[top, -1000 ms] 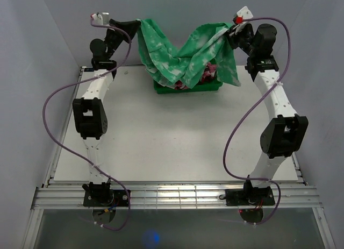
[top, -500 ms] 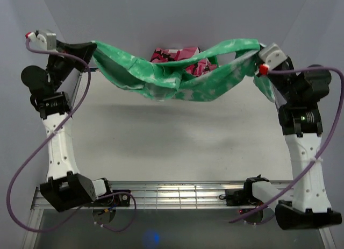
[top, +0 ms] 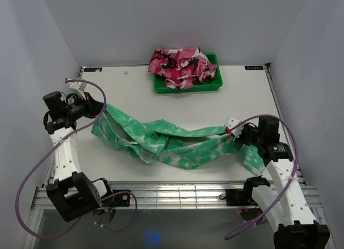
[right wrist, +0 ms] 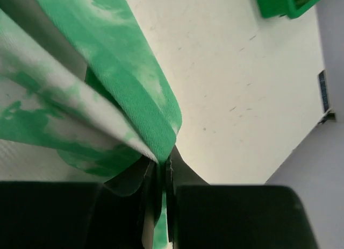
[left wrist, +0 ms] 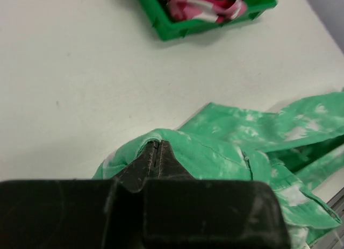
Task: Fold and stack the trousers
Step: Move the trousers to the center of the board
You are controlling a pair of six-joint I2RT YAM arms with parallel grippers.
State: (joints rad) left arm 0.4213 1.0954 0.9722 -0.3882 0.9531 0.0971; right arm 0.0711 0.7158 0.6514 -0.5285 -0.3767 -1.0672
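Note:
The green tie-dye trousers [top: 172, 144] lie stretched in a loose band across the near half of the table. My left gripper [top: 99, 112] is shut on their left end, well above the table's left side; in the left wrist view the cloth [left wrist: 226, 147] bunches round the closed fingertips [left wrist: 156, 147]. My right gripper [top: 235, 132] is shut on the right end near the table's right front; in the right wrist view the cloth [right wrist: 123, 82] runs up out of the closed jaws [right wrist: 161, 165].
A green bin [top: 215, 85] holding pink patterned cloth [top: 180, 66] stands at the back middle of the table; it also shows in the left wrist view [left wrist: 215, 20]. The table's metal front rail [top: 177, 192] runs along the near edge.
Both arms have swung back from over the bin and come down, carrying the trousers from the air to the near half of the table. Both grippers stay shut on the cloth.

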